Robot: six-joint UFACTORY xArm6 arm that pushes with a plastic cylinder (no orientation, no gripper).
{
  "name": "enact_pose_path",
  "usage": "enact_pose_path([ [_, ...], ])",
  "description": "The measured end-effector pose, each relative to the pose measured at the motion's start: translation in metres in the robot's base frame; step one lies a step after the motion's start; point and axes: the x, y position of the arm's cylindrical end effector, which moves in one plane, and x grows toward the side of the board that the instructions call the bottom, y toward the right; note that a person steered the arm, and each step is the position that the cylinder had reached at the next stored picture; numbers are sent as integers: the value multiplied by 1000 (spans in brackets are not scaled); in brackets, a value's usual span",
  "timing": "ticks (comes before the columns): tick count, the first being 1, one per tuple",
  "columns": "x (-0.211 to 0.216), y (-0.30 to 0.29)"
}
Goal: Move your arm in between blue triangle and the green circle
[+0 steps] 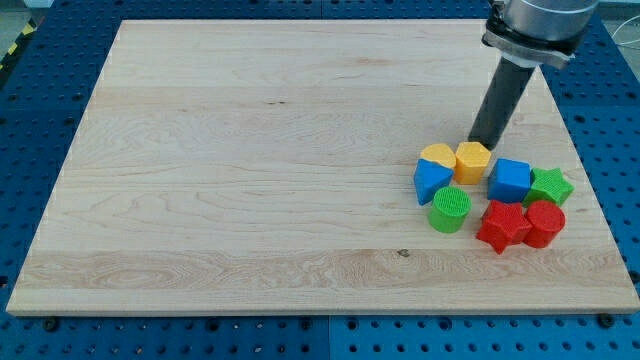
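The blue triangle [431, 182] lies at the view's right on the wooden board [250, 180]. The green circle [450, 209] sits just below and right of it, touching or nearly touching. My tip [478, 141] rests on the board just above the yellow hexagon-like block [473, 160], above and to the right of the blue triangle and well above the green circle. The rod rises up and right from the tip.
A yellow rounded block [437, 154] sits above the blue triangle. A blue cube [510, 180], a green star [550, 186], a red star [503, 225] and a red round block [545, 223] cluster to the right. The board's right edge is close.
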Motion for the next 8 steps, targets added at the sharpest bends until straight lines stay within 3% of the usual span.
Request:
enact_pose_path([
  [3, -23, -26],
  [7, 27, -206],
  [8, 50, -215],
])
